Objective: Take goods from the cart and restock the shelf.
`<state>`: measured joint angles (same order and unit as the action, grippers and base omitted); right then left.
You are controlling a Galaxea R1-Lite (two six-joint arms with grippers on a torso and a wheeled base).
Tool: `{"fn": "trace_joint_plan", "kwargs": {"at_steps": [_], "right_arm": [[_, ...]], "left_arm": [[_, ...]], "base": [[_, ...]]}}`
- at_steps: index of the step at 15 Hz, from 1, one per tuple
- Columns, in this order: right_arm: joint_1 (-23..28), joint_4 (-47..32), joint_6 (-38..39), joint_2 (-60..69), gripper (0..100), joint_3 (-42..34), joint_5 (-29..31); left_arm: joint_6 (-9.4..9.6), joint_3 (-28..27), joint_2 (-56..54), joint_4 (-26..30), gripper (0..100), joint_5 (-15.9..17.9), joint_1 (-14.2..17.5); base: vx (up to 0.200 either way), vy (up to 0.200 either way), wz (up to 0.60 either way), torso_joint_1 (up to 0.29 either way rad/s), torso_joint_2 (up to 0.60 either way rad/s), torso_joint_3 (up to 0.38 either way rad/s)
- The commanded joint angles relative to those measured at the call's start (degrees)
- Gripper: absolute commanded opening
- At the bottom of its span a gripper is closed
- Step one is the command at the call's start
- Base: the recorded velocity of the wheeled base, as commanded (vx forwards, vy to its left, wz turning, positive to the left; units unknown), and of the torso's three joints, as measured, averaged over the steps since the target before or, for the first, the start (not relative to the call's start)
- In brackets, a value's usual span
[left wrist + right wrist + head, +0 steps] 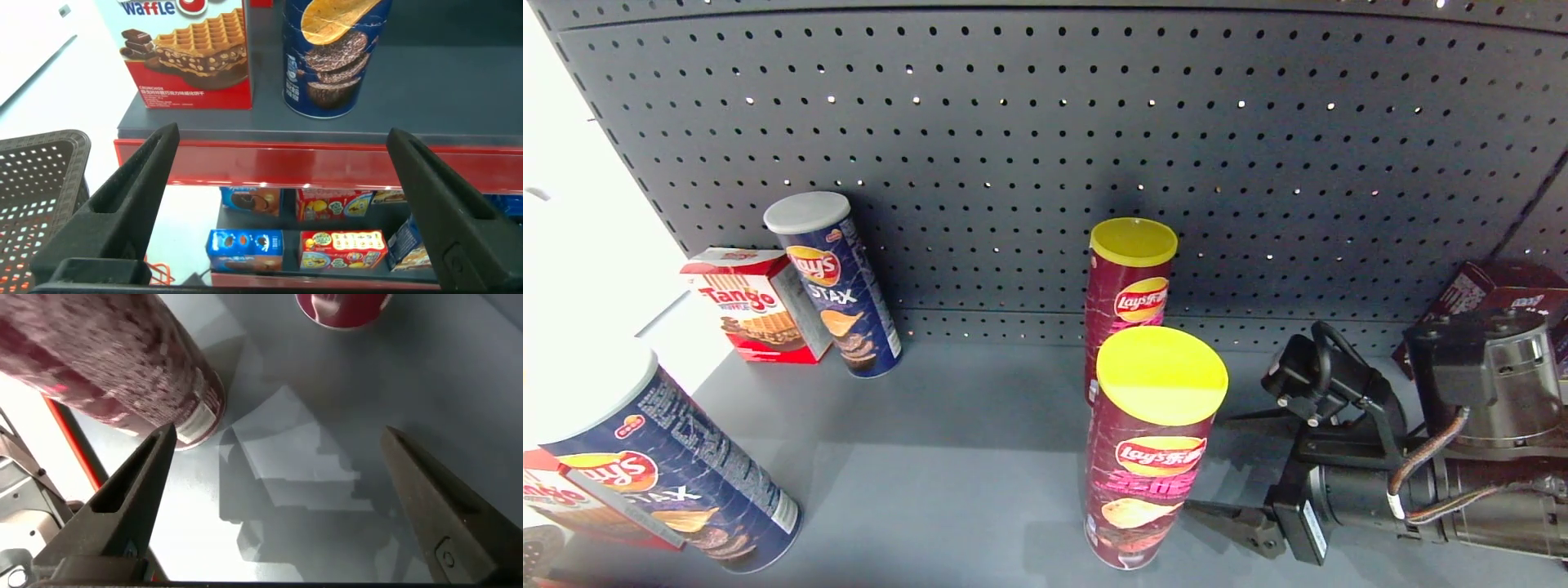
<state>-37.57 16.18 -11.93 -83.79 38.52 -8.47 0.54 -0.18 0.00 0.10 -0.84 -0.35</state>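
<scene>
- Right gripper (279,434): jaws set wide and empty, with only bare shelf deck (964,457) between the fingers.
- Front maroon chip can (1152,457): stands upright on the deck at lower centre of the head view, yellow lid up, long axis vertical. It is off the cart and on the shelf.
- Governing relation: the can lies just to the left of the right gripper in the head view, outside the open jaws and close beside one finger. Whether that finger touches the can wall cannot be confirmed, as the base of the can hides the spot.
- Rear maroon chip can (1131,302): upright at centre frame, directly behind the front one and near the pegboard back (1045,122). The two stand in file.
- Left gripper (282,135): jaws wide and empty, facing the red front edge (270,151) of the shelf beneath the waffle box (192,57) and a blue chip can (327,57). It is well apart from the maroon cans, so the right arm is the nearer.
- Judgement: the front can reads as placed. The next move calls for a straight pull-back to the right of frame, since any sideways drift could tip it.
</scene>
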Motion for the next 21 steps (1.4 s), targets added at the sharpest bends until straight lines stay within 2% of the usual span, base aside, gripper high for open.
{"fn": "trace_joint_plan", "kwargs": {"at_steps": [1, 3, 7, 8, 9, 10, 11, 12, 13, 15, 16, 17, 18, 20, 21], "right_arm": [[1.7, 0.0, 0.1, 3.3, 100, 0.1, 0.6], [7.5, 0.3, 0.4, 7.8, 100, 1.0, 0.7], [29.4, 3.1, 2.1, 24.1, 100, 1.1, 1.0], [29.4, 3.1, 2.1, 24.1, 100, 1.1, 1.0], [36.8, 2.8, 2.4, 32.8, 100, -1.4, 1.4], [41.4, 2.5, 2.4, 41.8, 100, -6.4, 2.4], [42.1, 2.4, 2.4, 43.7, 100, -7.5, 2.5], [44.7, 0.5, 2.4, 53.6, 100, -13.8, 3.2], [46.8, -3.2, 2.4, 59.3, 100, -15.8, 4.4], [47.2, -13.5, 3.2, 67.4, 100, -16.7, 4.7], [47.8, -22.6, 3.6, 74.1, 100, -17.3, 4.7], [47.6, -28.0, 4.6, 78.2, 100, -18.9, 5.0], [47.6, -28.0, 5.4, 78.5, 100, -20.7, 5.0], [47.6, -15.1, 8.6, 78.3, 100, -31.0, 5.0], [47.6, -14.6, 8.6, 78.3, 100, -31.5, 5.0]], "left_arm": [[-0.01, 0.0, 0.1, 0.0, 100, 0.0, 0.0], [-0.01, 0.0, 0.1, 0.0, 100, 0.0, 0.0], [-0.01, 0.0, 0.1, 0.0, 100, 0.1, 0.0], [-0.01, 0.0, 0.1, 0.0, 100, 0.1, 0.0], [-0.01, 0.0, 0.3, 0.0, 100, 0.1, 0.0], [-0.01, 0.0, 0.3, 0.0, 100, 0.1, 0.0], [-0.01, 0.0, 0.3, 0.0, 100, 0.1, 0.0], [-0.01, 0.0, 0.3, 0.0, 100, 0.1, 0.0], [-0.01, 0.0, 0.3, -0.1, 100, 0.1, 0.0], [0.08, 0.1, 0.2, -0.2, 100, 0.1, 0.1], [0.08, 0.1, 0.1, -0.2, 100, 0.1, 0.1], [0.08, 0.1, 0.0, -0.2, 100, 0.1, 0.2], [0.08, 0.2, 0.0, -0.3, 100, 0.1, 0.2], [0.17, 0.2, 0.0, -0.3, 100, 0.1, 0.1], [0.17, 0.2, 0.0, -0.3, 100, 0.1, 0.2]], "base": [[0.000, 0.000, 0.00, 0.000, 0.00, 0.000], [0.000, 0.000, 0.00, 0.000, 0.00, 0.000], [0.000, 0.000, 0.00, 0.000, 0.00, 0.000], [0.000, 0.000, 0.00, 0.000, 0.00, 0.000], [0.000, 0.000, 0.00, 0.000, 0.00, 0.000], [0.000, 0.000, 0.00, 0.000, 0.00, 0.000], [0.000, 0.000, 0.00, 0.000, 0.00, 0.000], [0.000, 0.000, 0.00, 0.000, 0.00, 0.000], [0.000, 0.000, 0.00, 0.000, 0.00, 0.000], [0.000, 0.000, 0.00, 0.000, 0.00, 0.000], [0.000, 0.000, 0.00, 0.000, 0.00, 0.000], [0.000, 0.000, 0.00, 0.000, 0.00, 0.000], [0.000, 0.000, 0.00, 0.000, 0.00, 0.000], [0.000, 0.000, 0.00, 0.000, 0.00, 0.000], [0.000, 0.000, 0.00, 0.000, 0.00, 0.000]]}}
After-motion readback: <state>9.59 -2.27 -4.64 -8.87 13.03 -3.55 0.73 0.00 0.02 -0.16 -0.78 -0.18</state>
